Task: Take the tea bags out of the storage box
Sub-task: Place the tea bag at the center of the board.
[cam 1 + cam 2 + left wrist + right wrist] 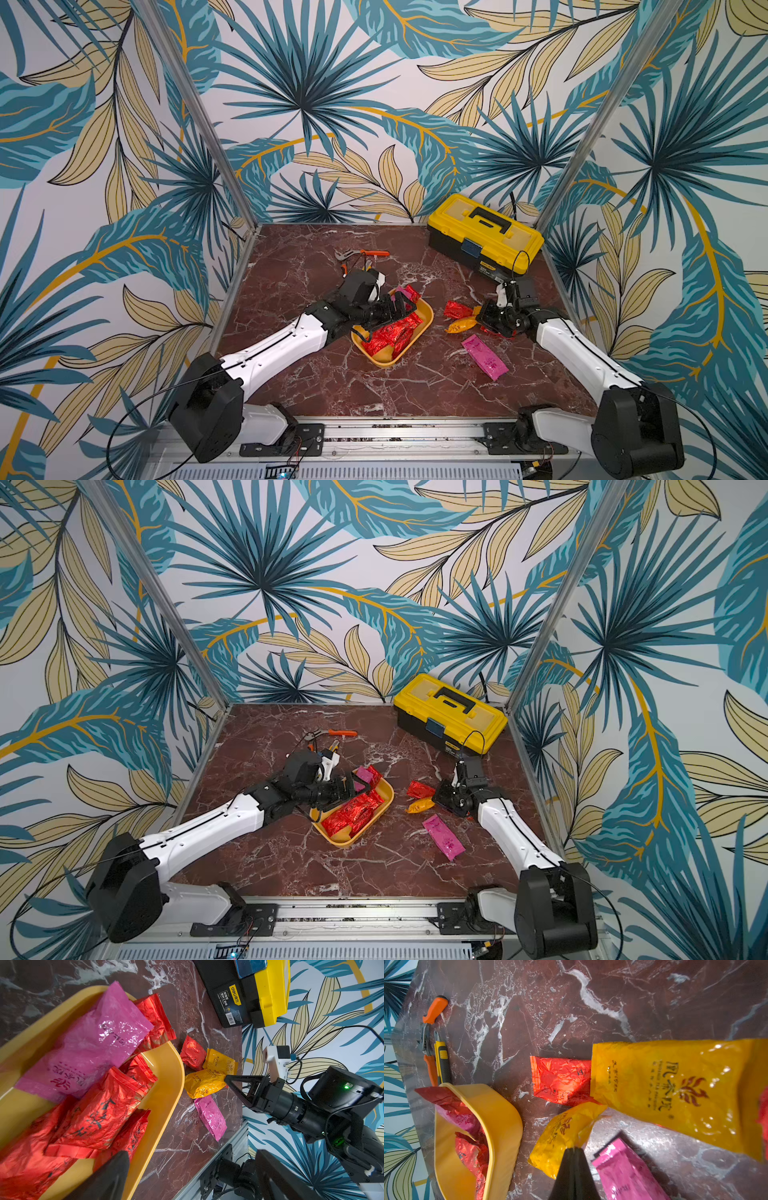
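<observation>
The yellow-orange storage box (pixel 384 356) (pixel 341 835) sits mid-table and holds several red tea bags (pixel 390 337) (pixel 99 1113) and a magenta one (pixel 93 1043). My left gripper (pixel 409 303) (pixel 193 1178) hangs open over the box's far end, one finger (pixel 112 1176) above the red bags. Right of the box lie a red tea bag (pixel 457 309) (pixel 560 1080), a large orange-yellow one (pixel 675 1088) and a magenta one (pixel 484 357) (pixel 623 1172). My right gripper (pixel 478 320) (pixel 573 1149) is shut on the edge of a smaller orange-yellow tea bag (pixel 459 325) (pixel 562 1136).
A yellow-and-black toolbox (pixel 484 237) stands at the back right. Orange-handled pliers (pixel 361 253) and a yellow-black tool (pixel 442 1059) lie behind the box. Metal frame posts and patterned walls close in the marble table (pixel 332 382) on three sides.
</observation>
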Robot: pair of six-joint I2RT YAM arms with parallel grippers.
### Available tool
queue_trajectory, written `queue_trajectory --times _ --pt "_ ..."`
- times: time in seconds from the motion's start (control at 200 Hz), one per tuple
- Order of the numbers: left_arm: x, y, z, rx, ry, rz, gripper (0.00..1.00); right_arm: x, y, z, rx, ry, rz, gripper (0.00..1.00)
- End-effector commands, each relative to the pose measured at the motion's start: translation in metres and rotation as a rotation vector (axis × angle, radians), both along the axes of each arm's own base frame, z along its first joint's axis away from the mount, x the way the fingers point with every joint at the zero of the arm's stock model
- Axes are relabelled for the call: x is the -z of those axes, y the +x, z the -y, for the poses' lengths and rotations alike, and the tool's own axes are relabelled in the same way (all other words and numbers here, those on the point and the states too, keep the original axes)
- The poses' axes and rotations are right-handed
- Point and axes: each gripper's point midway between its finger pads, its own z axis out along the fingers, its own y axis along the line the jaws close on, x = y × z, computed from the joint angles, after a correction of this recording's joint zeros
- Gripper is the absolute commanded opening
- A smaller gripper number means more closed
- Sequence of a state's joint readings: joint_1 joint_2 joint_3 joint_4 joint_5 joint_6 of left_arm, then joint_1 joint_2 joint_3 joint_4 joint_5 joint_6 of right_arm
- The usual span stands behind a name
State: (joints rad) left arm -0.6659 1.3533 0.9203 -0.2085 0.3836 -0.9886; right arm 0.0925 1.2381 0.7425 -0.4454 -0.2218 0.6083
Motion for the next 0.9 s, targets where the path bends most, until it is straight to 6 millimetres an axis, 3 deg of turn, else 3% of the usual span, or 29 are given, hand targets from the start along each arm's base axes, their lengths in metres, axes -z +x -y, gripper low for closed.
queue_trajectory --times 0.0,0.265,0.491,0.621,0.896 --pt "-0.001 0.002 0.000 -0.013 -0.010 0.021 1.00 0.005 -0.004 0.002 -0.015 -0.017 0.004 0.13" --pt "-0.006 0.000 -0.006 -0.018 0.008 0.040 1.00 -0.019 -0.006 0.011 -0.003 -0.064 0.044 0.44" --pt "-0.008 0.003 -0.028 -0.064 -0.001 0.046 1.00 -0.049 -0.002 0.005 -0.030 -0.048 0.107 0.50" --pt "-0.008 0.007 -0.055 -0.124 -0.006 0.044 1.00 -0.066 0.007 -0.019 -0.108 -0.003 0.139 0.49" --pt "-0.002 0.001 -0.109 -0.241 0.002 0.026 1.00 -0.078 0.028 -0.097 -0.319 0.027 0.148 0.42"
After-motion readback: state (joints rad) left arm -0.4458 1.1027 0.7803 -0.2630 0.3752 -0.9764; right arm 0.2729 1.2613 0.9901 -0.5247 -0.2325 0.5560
